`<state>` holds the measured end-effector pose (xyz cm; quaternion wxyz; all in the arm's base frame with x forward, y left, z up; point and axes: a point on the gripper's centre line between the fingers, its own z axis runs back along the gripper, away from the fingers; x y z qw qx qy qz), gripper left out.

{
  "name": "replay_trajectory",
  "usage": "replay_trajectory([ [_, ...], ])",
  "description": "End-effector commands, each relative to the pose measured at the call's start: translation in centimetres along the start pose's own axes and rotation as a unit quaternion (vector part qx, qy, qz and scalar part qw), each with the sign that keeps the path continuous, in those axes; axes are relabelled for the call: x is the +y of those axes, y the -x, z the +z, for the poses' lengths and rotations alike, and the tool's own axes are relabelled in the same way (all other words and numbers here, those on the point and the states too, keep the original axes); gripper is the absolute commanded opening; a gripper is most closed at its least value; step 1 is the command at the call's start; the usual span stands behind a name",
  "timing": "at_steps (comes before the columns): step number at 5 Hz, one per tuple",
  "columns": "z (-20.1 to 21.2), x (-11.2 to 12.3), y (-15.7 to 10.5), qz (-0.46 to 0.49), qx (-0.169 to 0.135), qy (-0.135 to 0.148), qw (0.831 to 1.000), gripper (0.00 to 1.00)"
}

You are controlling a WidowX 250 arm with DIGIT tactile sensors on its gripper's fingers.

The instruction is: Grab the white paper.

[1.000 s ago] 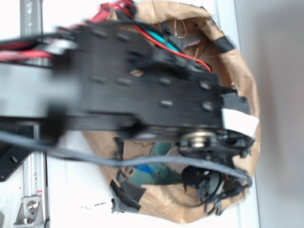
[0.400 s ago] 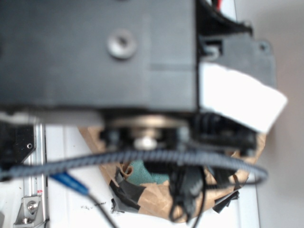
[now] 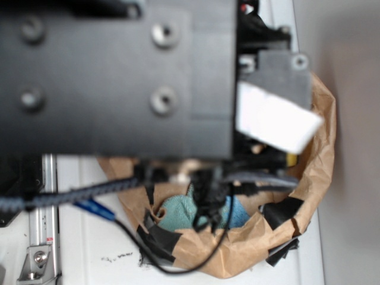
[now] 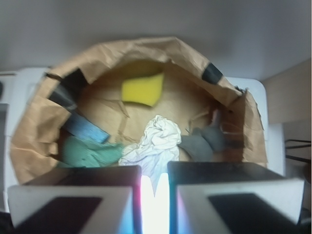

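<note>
Looking down the wrist view, I see the gripper [image 4: 155, 192] open over the crumpled off-white paper wad [image 4: 155, 144] mid-bag [image 4: 34, 126]; I'd grip it and lift straight, clear of the yellow sponge [image 4: 142, 89].

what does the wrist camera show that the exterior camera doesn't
Only the wrist view shows the white paper, a crumpled wad in the middle of the brown paper bowl, with the yellow sponge behind it and the grey cloth beside it. The gripper frames the paper's near end with a narrow gap.

Only the exterior view shows the robot arm from above, its cables, and a metal rail.

Both show the paper bowl with black tape patches and the teal and blue towel.
</note>
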<state>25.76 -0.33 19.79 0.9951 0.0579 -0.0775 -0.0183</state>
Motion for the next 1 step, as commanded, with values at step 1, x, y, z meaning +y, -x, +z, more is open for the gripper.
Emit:
replay_trajectory([
  [1,1.22,-0.4,0.62,0.003,-0.027,-0.007,1.0,0.0],
])
